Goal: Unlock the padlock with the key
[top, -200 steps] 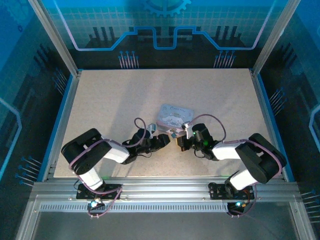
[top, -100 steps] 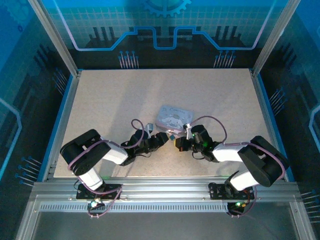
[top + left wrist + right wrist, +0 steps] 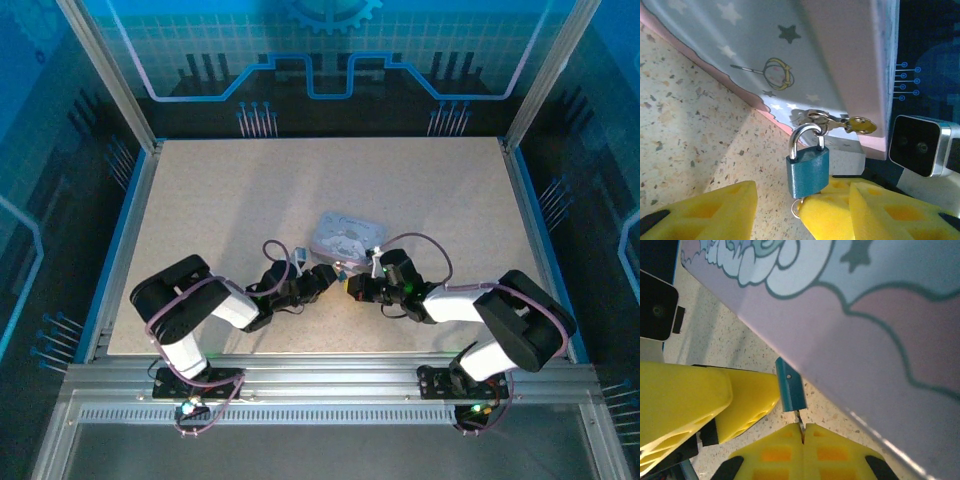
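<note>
Spreading pale and speckled inside an aluminium frame [image 3: 108, 75], the bench [image 3: 220, 220] is walled by blue-lit panels [image 3: 450, 40]. Near its middle lies a lavender box [image 3: 345, 235] printed with stars and clouds. The blue padlock [image 3: 808, 172] sits against the box's side, its shackle through the hasp [image 3: 815, 116]. The left jaws are apart, with a yellow finger [image 3: 705, 210] on either side of the padlock; whether either touches it I cannot tell. The right jaws are pressed together on the key [image 3: 799, 419], whose thin silvery stem runs from between them to the padlock's base.
</note>
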You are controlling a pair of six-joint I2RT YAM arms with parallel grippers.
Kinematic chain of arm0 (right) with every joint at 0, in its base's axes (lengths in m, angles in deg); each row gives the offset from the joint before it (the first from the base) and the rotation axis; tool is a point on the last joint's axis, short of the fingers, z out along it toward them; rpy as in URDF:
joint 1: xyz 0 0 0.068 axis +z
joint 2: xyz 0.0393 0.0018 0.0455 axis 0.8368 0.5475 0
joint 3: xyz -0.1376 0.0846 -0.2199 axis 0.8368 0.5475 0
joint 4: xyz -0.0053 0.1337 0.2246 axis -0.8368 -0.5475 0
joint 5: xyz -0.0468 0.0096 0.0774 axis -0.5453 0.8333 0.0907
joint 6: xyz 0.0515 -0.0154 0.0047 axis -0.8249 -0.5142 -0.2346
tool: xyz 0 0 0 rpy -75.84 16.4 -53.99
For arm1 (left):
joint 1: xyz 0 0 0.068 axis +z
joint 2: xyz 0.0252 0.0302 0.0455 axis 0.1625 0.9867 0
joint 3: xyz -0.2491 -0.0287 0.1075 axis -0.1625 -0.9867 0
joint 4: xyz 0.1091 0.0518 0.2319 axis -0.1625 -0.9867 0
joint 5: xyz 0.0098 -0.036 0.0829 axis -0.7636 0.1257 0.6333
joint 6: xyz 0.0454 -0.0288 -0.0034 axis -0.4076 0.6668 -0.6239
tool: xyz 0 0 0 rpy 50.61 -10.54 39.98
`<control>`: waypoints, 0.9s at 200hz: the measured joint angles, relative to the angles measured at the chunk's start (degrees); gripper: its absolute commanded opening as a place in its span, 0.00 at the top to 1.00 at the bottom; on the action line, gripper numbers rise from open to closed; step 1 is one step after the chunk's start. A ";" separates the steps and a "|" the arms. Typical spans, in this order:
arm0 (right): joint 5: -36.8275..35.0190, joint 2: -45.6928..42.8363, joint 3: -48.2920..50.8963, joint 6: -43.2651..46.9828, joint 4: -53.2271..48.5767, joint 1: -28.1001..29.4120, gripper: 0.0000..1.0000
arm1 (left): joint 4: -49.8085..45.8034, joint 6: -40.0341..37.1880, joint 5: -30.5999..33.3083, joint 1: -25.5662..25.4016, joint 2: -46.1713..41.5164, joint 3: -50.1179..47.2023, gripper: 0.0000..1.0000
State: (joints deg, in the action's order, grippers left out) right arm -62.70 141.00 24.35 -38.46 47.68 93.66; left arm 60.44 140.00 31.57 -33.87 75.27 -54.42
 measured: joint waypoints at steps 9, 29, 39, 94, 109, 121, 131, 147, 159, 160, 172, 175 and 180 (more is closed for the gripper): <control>0.26 0.09 -0.31 -0.39 -0.02 0.04 0.99 | 0.55 0.28 0.00 0.00 0.59 0.00 0.50; 0.52 0.22 -0.70 -1.33 0.00 0.35 0.99 | 1.20 1.16 -0.02 -0.02 1.75 0.00 0.51; 0.61 0.33 -0.70 -1.75 0.04 0.37 0.99 | 1.46 1.29 -0.02 -0.02 2.19 0.04 0.53; 1.27 1.16 -1.18 -3.78 0.48 0.63 0.98 | 1.79 1.29 -0.02 -0.02 2.82 0.37 0.54; 1.53 1.49 -1.20 -4.37 1.03 0.66 0.98 | 1.81 1.29 -0.02 -0.02 2.99 0.74 0.54; 1.66 1.81 -1.20 -4.79 1.79 0.66 0.98 | 1.81 1.29 -0.02 -0.02 3.04 1.01 0.55; 1.81 2.10 -1.22 -5.25 2.43 0.70 0.98 | 1.81 1.29 -0.02 -0.02 3.04 1.22 0.55; 1.86 2.58 -1.25 -5.81 3.45 0.74 0.98 | 1.81 1.29 -0.02 -0.02 3.04 1.51 0.57; 2.01 2.89 -1.25 -6.38 4.28 0.74 0.97 | 1.81 1.27 -0.02 -0.02 3.06 1.62 0.60; 2.01 2.91 -1.25 -6.43 4.37 0.74 0.97 | 1.81 1.27 -0.02 -0.02 3.06 1.62 0.60; 2.12 3.10 -1.25 -7.02 4.98 0.74 0.97 | 1.81 1.27 0.00 -0.02 3.10 1.62 0.63; 2.19 3.15 -1.25 -7.06 5.05 0.74 0.97 | 1.81 1.29 0.00 -0.02 3.13 1.62 0.65; 2.23 3.17 -1.25 -7.23 5.18 0.74 0.97 | 1.95 1.29 0.00 -0.02 3.13 1.62 0.66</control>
State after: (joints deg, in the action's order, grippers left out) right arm -60.47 144.17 23.10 -45.70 52.86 94.41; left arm 62.38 141.29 31.57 -33.89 78.39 -52.81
